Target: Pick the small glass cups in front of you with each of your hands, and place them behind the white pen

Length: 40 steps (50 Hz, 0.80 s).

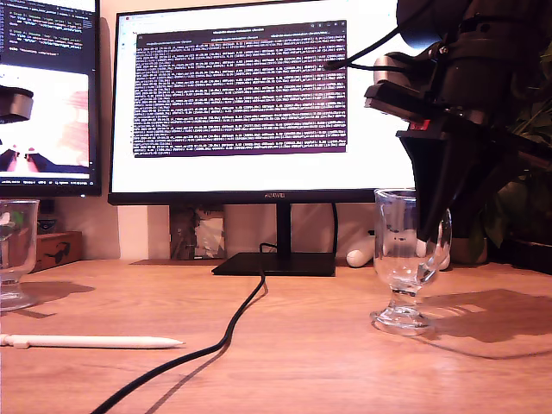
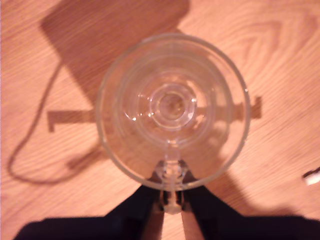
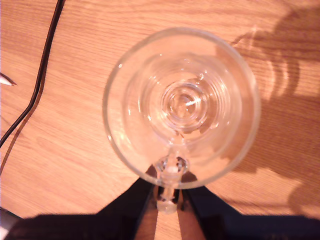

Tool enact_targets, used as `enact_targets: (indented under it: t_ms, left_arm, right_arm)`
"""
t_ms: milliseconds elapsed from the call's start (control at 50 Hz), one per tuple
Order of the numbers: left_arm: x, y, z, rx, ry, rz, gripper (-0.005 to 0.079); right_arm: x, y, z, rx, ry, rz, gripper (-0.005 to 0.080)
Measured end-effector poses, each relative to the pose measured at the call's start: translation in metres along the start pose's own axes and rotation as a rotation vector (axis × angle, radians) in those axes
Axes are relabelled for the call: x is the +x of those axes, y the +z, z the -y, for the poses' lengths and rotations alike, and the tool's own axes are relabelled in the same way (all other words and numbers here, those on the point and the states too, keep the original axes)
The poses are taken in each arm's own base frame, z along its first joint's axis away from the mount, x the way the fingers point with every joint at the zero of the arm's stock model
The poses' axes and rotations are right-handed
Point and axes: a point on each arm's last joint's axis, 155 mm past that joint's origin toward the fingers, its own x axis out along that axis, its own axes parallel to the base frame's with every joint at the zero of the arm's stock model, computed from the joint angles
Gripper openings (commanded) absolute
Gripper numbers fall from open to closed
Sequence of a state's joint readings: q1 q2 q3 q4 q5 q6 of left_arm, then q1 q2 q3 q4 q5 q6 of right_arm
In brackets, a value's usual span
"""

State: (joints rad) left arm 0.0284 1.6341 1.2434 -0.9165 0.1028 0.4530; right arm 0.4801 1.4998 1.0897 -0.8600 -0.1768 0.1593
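Two clear glass cups stand on the wooden table. One cup [image 1: 15, 250] is at the exterior view's left edge, and from above the same cup [image 2: 172, 107] fills the first wrist view. My first gripper [image 2: 171, 199] has its dark fingers [image 2: 145, 205] pressed on that cup's loop handle. The other cup [image 1: 405, 250] stands at the exterior view's right, also seen as a cup [image 3: 182, 105] from above. My second gripper [image 1: 431, 226] [image 3: 167, 196] reaches down and is shut on its handle. The white pen [image 1: 90, 341] lies in front, between the cups.
A black cable [image 1: 233, 323] runs from the monitor stand [image 1: 274, 263] toward the front, past the pen's tip [image 3: 5, 79]. Two monitors stand at the back. A plant [image 1: 526, 198] is behind the second arm. A small cardboard box [image 1: 56, 248] sits at the exterior view's back left.
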Motion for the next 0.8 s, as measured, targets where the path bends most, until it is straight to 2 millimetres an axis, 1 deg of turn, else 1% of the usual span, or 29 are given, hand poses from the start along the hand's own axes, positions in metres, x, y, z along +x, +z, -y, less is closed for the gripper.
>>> enact_targets:
  t_ms: [240, 400, 500, 680, 800]
  left_arm:
    - [0.0, -0.015, 0.014, -0.081, -0.046, -0.067, -0.0019]
    - [-0.003, -0.008, 0.027, -0.114, -0.084, -0.039, -0.0019]
    - [-0.013, -0.001, 0.038, -0.121, -0.1, -0.005, -0.0019]
    - [-0.038, 0.012, 0.06, -0.109, -0.104, 0.071, -0.0019]
    - [-0.041, 0.017, 0.076, -0.082, -0.115, 0.084, -0.0019]
  right_arm:
    - [0.0, 0.0, 0.0, -0.001, 0.0, 0.0, -0.0013]
    - [0.001, -0.002, -0.006, -0.019, 0.005, -0.004, -0.0013]
    - [0.002, -0.003, -0.012, -0.038, 0.011, -0.006, -0.0013]
    - [0.003, -0.001, -0.023, -0.063, 0.023, 0.008, -0.0013]
    - [0.004, 0.0, -0.026, -0.062, 0.027, 0.011, -0.0013]
